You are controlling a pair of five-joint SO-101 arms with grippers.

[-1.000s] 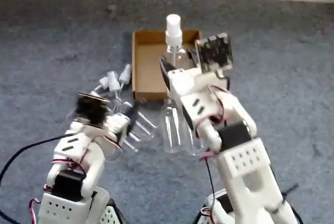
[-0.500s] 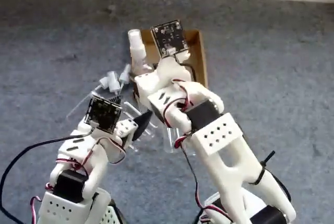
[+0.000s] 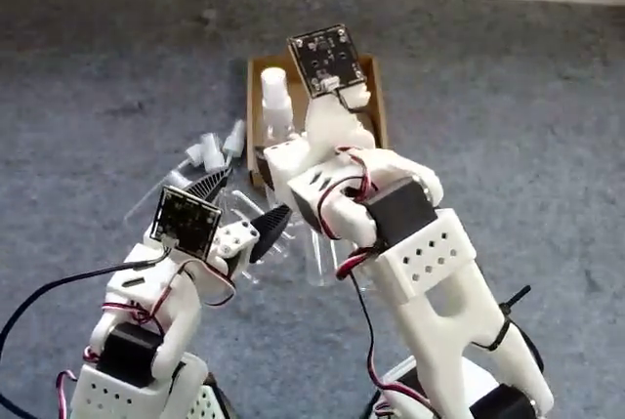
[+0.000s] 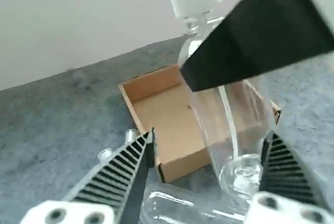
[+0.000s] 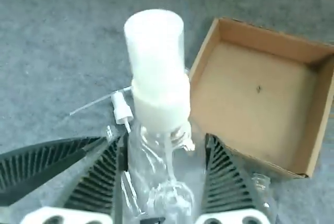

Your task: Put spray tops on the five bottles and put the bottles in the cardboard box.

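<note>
Right hand (image 5: 162,182) is clamped on the capped bottle (image 5: 156,145) at the cardboard box's (image 3: 256,116) left side. Left hand (image 4: 209,153) is spread apart beside loose bottles (image 3: 322,248), and the carpet (image 3: 508,97) stretches wide beyond.

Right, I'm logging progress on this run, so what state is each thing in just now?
Held bottle: spray top on, lifted off the carpet.
Right hand: shut on the held bottle.
Left hand: open, holding nothing.
Cardboard box: open-topped, empty where visible.
Loose spray tops: lying on the carpet, unfitted.
Other bottles: lying down, no tops.
</note>
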